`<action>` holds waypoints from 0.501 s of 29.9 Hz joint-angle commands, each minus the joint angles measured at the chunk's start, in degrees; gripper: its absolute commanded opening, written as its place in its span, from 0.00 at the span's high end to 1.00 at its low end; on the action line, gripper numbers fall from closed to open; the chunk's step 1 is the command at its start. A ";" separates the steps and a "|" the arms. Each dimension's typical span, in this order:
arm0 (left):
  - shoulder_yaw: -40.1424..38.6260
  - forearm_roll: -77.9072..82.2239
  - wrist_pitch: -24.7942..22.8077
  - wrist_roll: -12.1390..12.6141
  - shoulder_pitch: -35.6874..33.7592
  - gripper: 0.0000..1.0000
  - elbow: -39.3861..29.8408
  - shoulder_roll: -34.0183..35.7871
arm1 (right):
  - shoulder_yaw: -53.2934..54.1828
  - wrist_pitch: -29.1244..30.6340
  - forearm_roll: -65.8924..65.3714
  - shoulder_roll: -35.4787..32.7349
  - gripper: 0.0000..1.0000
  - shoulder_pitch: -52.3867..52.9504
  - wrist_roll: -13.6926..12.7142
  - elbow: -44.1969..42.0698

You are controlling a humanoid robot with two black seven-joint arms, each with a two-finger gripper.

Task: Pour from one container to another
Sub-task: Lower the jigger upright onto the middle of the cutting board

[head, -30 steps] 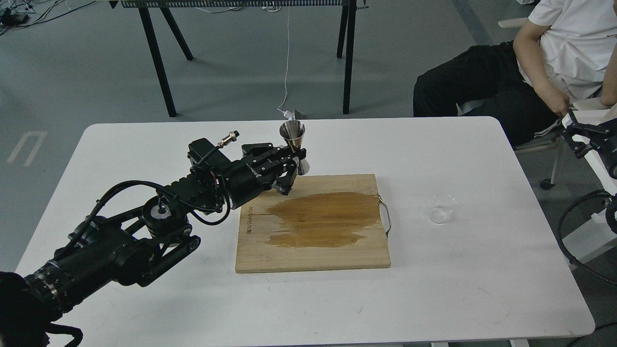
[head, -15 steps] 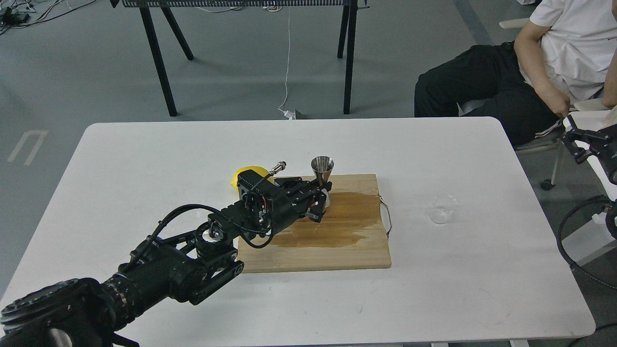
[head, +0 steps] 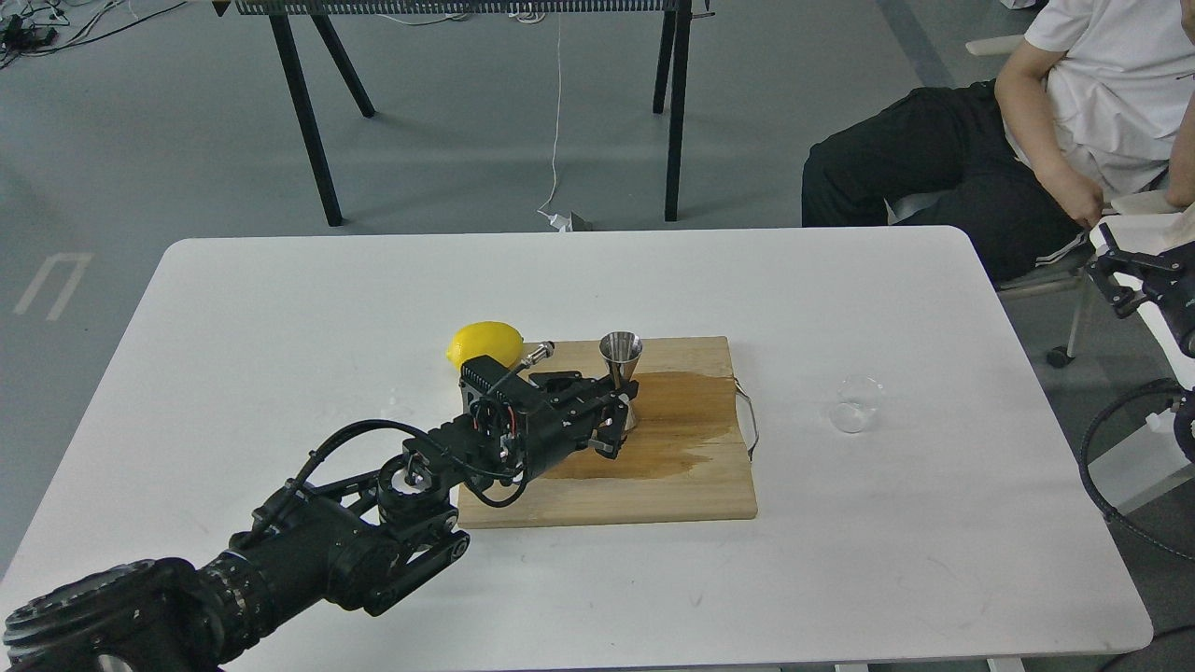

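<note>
1. The left arm [head: 308, 551] comes in from the lower left corner and reaches up and to the right over the white table [head: 280, 308].
2. Its far end, the left gripper [head: 618, 415], is over the wooden board [head: 653, 495], above the left part of the wet brown stain [head: 686, 420].
3. The gripper's two dark fingers are closed on the narrow waist of the jigger [head: 621, 359]. The lower cone is mostly hidden behind the fingers, so I cannot tell if the jigger touches the board.
4. The jigger is upright, with its open mouth up, above the far part of the board, near the middle of the far edge.
5. The board lies in the middle of the table, and a thin metal handle [head: 750, 425] is on its right edge.
6. The clear cup [head: 856, 403] stands on the table to the right of the board, well apart from the jigger and from both grippers. It seems to be upright, but it is small and pale against the table.
7. A lemon [head: 485, 343] lies on the table just beyond the arm's wrist, beside the far left corner of the board.
8. The right gripper [head: 1116, 271] shows at the right edge, beyond the table. Its fingers are dark and small there, and I cannot tell whether they are apart or together.
9. Beyond the table's far right corner a person [head: 1027, 140] sits in a white shirt and black trousers.
</note>
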 commanded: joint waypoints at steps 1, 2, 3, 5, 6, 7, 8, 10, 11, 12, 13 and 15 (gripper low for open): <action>0.26 0.00 -0.03 0.05 0.18 0.92 -0.01 0.44 | 0.16 0.00 0.09 -0.01 0.00 0.02 0.00 -0.19; 0.26 0.00 -0.03 0.05 0.27 0.92 -0.01 0.70 | 0.16 0.00 0.09 -0.01 0.00 0.02 0.00 -0.19; 0.17 0.00 0.05 0.05 0.27 0.92 -0.01 0.79 | 0.16 0.00 0.09 -0.01 0.00 0.02 0.00 -0.19; 0.08 0.00 0.23 0.14 0.36 0.91 -0.01 0.88 | 0.33 0.00 0.00 -0.01 0.00 0.02 0.00 -0.19; -0.01 0.00 0.32 0.14 0.27 0.90 -0.01 0.97 | 0.34 0.00 0.00 -0.01 0.00 -0.06 0.00 -0.19; -0.01 0.00 0.23 0.14 0.27 0.90 -0.01 1.05 | 0.34 0.00 0.09 -0.01 0.00 0.02 0.00 -0.19; -0.09 0.00 0.23 0.14 0.27 0.88 -0.01 1.06 | 0.34 0.00 0.09 -0.01 0.00 0.02 0.00 -0.19; -0.09 0.00 0.23 0.14 0.18 0.87 -0.01 1.06 | 0.34 0.00 0.09 -0.01 0.00 0.02 0.00 -0.19; -0.09 0.00 0.23 0.14 0.09 0.87 -0.01 0.97 | 0.42 0.00 0.00 -0.01 0.00 0.02 0.00 -0.19; -0.09 0.00 0.23 0.14 -0.08 0.87 -0.01 0.88 | 0.42 0.00 0.09 -0.01 0.00 0.02 0.00 -0.19; -0.09 0.00 0.23 0.14 -0.26 0.87 -0.01 0.88 | 0.42 0.00 0.09 -0.01 0.00 0.02 0.00 -0.19; -0.18 0.00 0.23 0.14 -0.61 0.87 -0.01 0.97 | 0.42 0.00 0.09 -0.10 0.00 0.02 0.00 -0.19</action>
